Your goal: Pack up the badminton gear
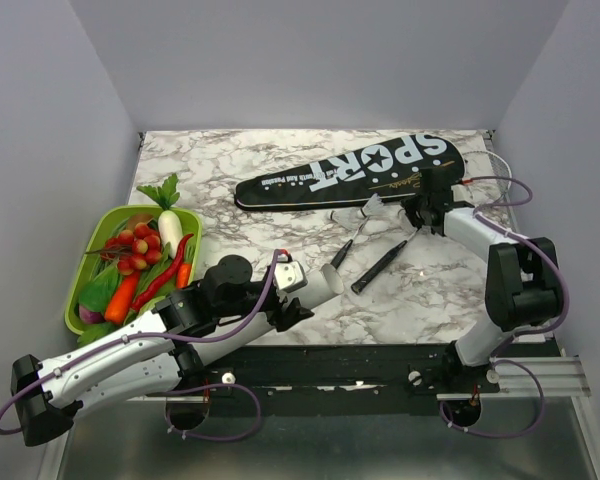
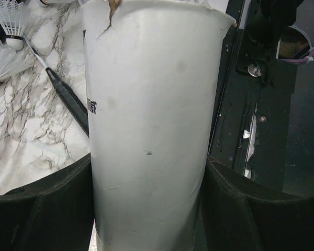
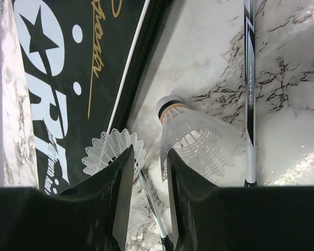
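Note:
The black bag lettered "SPORT" (image 1: 360,170) lies across the back of the table and also shows in the right wrist view (image 3: 68,78). Two racket handles (image 1: 342,252) (image 1: 385,265) lie in front of it, one head showing at the right. My left gripper (image 1: 302,285) is shut on a white tube (image 2: 152,104) at the near middle. My right gripper (image 1: 412,212) hangs by the bag's wide end. In the right wrist view its jaws stand a little apart, over two white shuttlecocks (image 3: 112,151) (image 3: 196,133), pinching nothing. A racket shaft (image 3: 249,78) runs to the right of them.
A green tray (image 1: 80,262) of toy vegetables stands at the left edge of the table. The left wrist view shows two shuttlecocks (image 2: 10,21) and a racket handle (image 2: 68,99) on the marble. The black base rail (image 1: 380,365) runs along the near edge.

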You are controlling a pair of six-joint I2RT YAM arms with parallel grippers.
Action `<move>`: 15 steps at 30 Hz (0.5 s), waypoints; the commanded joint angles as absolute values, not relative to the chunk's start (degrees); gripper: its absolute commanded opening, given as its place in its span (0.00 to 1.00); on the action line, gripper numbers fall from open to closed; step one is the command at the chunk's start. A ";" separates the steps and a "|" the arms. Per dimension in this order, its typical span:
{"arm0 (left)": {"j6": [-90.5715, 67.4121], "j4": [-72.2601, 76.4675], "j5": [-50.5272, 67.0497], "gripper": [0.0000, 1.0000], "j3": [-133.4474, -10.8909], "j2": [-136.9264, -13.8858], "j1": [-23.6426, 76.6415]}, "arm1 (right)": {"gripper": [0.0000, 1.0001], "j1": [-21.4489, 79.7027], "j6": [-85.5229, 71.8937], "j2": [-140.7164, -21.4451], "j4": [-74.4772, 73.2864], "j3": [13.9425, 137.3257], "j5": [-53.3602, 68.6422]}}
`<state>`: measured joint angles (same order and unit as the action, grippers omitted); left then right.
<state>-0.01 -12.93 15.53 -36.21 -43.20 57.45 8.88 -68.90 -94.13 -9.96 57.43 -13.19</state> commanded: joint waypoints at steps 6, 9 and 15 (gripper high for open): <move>-2.72 -13.71 16.17 0.00 -35.86 -42.72 57.74 | 0.10 8.26 -67.06 -97.73 -11.43 58.80 -15.91; -2.72 -13.71 16.17 0.00 -35.86 -42.89 57.74 | 0.00 8.26 -65.66 -96.16 -10.81 58.36 -16.43; -2.46 -13.80 15.47 0.00 -36.04 -42.98 57.74 | 0.01 8.17 -57.24 -85.45 -10.81 56.16 -13.64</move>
